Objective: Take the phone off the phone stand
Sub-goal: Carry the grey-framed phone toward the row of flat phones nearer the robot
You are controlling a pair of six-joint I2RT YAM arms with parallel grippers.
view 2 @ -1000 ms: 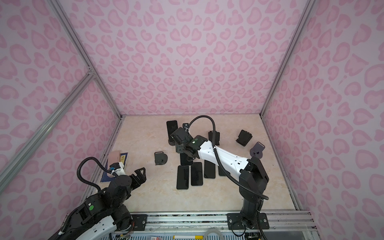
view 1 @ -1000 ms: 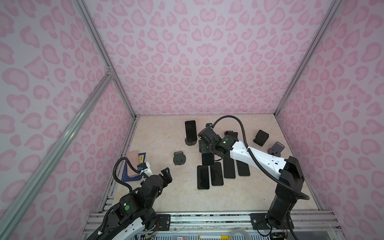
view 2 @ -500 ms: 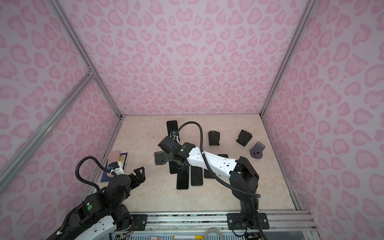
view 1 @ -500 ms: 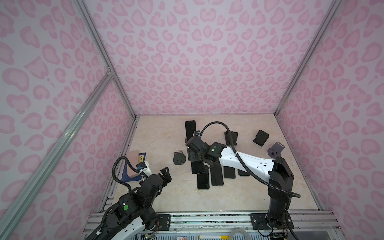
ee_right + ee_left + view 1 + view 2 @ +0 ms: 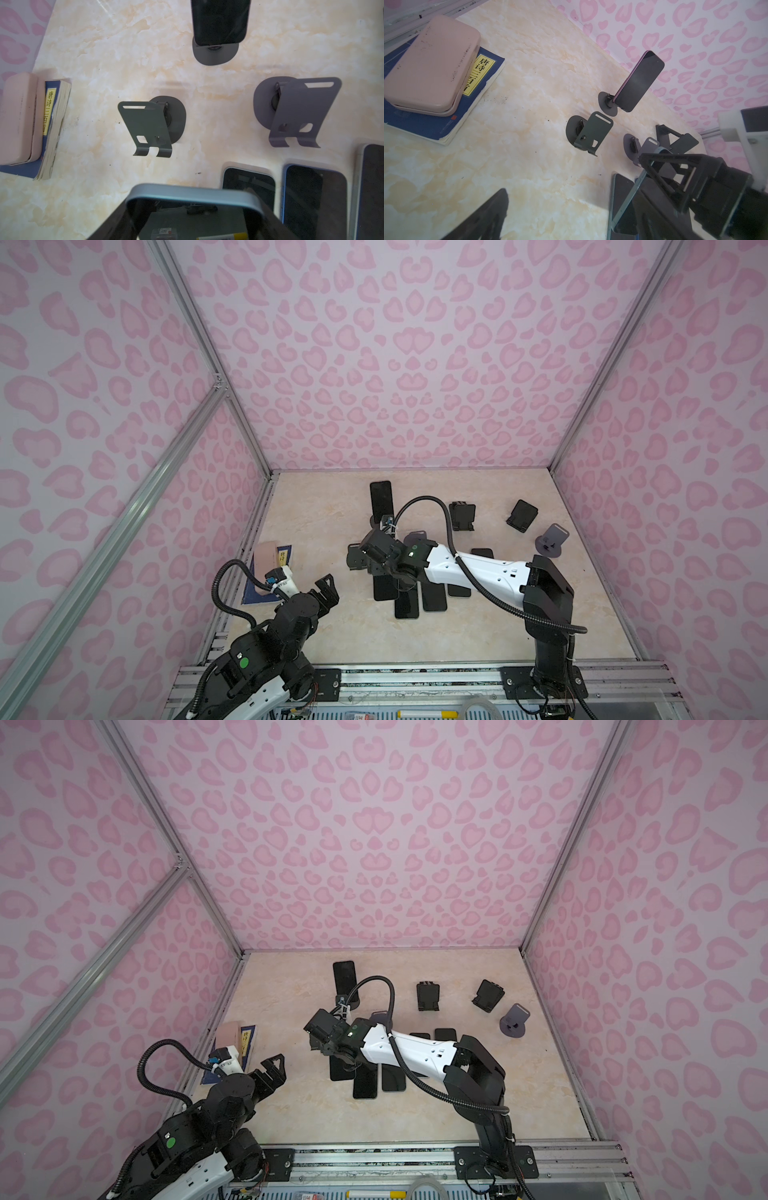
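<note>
1. The right jaws are closed part-way on the long edges of a blue-rimmed phone (image 5: 193, 216). It hangs tilted, clear of every stand, above the left end of the row of flat phones (image 5: 432, 597) on the tabletop (image 5: 316, 506)
2. The step in hand, as I judge it, is laying this phone down. Choose the bare patch beside the row, not the top of the neighbour phone (image 5: 248, 182)
3. Level the phone before descending so no corner strikes first, and lower slowly
4. Keep clear of the dark empty stand (image 5: 149, 126) and the grey empty stand (image 5: 297, 112), both near
5. Spread the jaws only once the phone rests flat, then lift straight up
6. The left jaws stand wide open and empty, near the book (image 5: 483, 83); keeping them out of the way seems best
7. 1 purple-edged phone (image 5: 639, 81) sits on the back stand (image 5: 607, 104), probably the next target
</note>
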